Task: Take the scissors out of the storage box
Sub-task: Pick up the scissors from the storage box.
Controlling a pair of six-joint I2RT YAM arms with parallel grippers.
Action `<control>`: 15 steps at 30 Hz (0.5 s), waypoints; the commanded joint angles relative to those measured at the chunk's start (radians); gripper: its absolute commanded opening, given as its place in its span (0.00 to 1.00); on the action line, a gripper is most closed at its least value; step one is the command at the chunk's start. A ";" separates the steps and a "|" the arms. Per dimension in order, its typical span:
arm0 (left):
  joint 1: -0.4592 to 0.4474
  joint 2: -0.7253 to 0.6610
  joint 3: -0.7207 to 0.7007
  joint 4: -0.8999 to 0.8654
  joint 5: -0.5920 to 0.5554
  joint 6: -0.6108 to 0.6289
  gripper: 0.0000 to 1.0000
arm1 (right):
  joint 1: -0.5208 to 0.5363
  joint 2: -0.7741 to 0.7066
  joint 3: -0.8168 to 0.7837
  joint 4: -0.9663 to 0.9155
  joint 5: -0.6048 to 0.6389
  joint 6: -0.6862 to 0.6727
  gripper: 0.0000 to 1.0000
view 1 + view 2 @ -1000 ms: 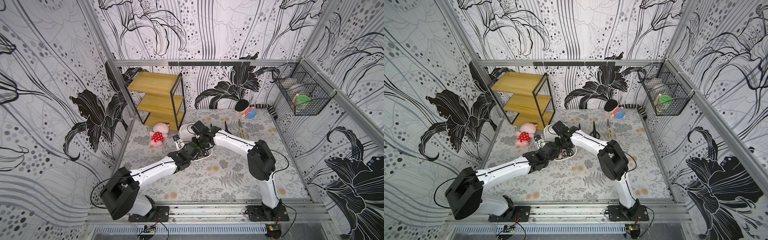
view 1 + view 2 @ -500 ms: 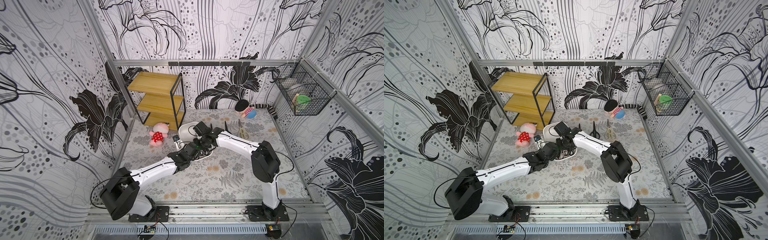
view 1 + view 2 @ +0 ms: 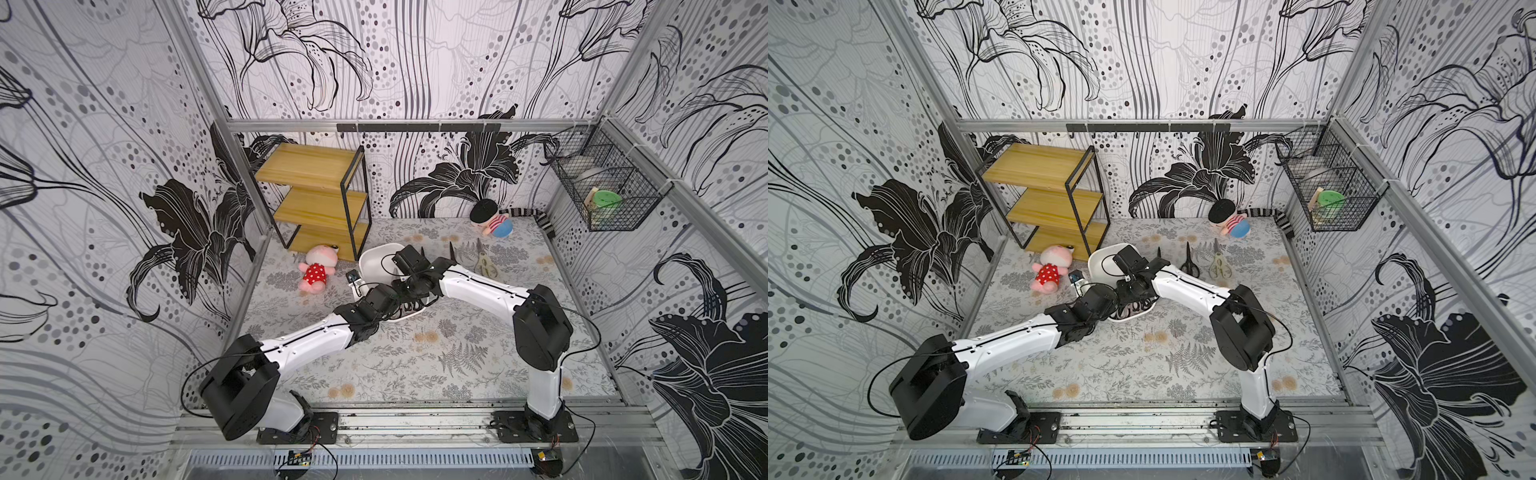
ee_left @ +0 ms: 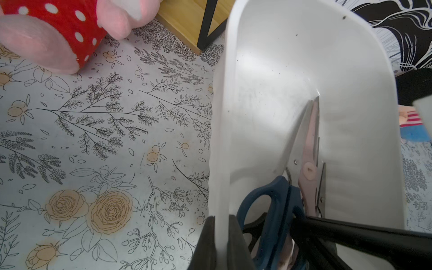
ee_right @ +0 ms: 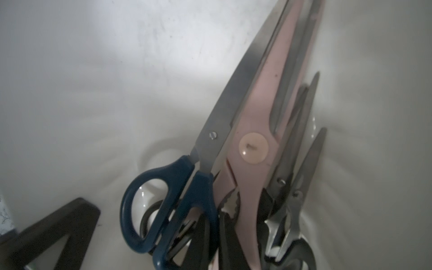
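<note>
Judging small metal-bladed scissors stiff, light, slick, sharp-tipped: take by handle loops, not blades. At least 4 pairs bunched lower centre of right wrist view, inside shallow white plastic storage box. Left gripper pinches box wall. Right gripper closed among handles; catch unclear. Black-handled pair, cream-handled pair outside on mat. Black wire basket holds green round item.

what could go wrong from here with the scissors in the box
1. The scissors lie stacked with handles overlapping, so lifting one pair may drag the others along.
2. The left gripper pinches just one wall of the storage box; a snagged pull by the right gripper could tip it.
</note>
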 commanded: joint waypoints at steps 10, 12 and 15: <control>0.024 0.028 0.036 0.075 -0.002 0.018 0.00 | -0.001 -0.095 -0.056 0.000 0.046 -0.052 0.00; 0.026 0.028 0.037 0.068 -0.001 0.016 0.00 | -0.001 -0.102 -0.054 -0.005 0.065 -0.063 0.00; 0.033 0.025 0.030 0.065 0.004 0.016 0.00 | -0.001 -0.109 -0.046 -0.015 0.085 -0.079 0.00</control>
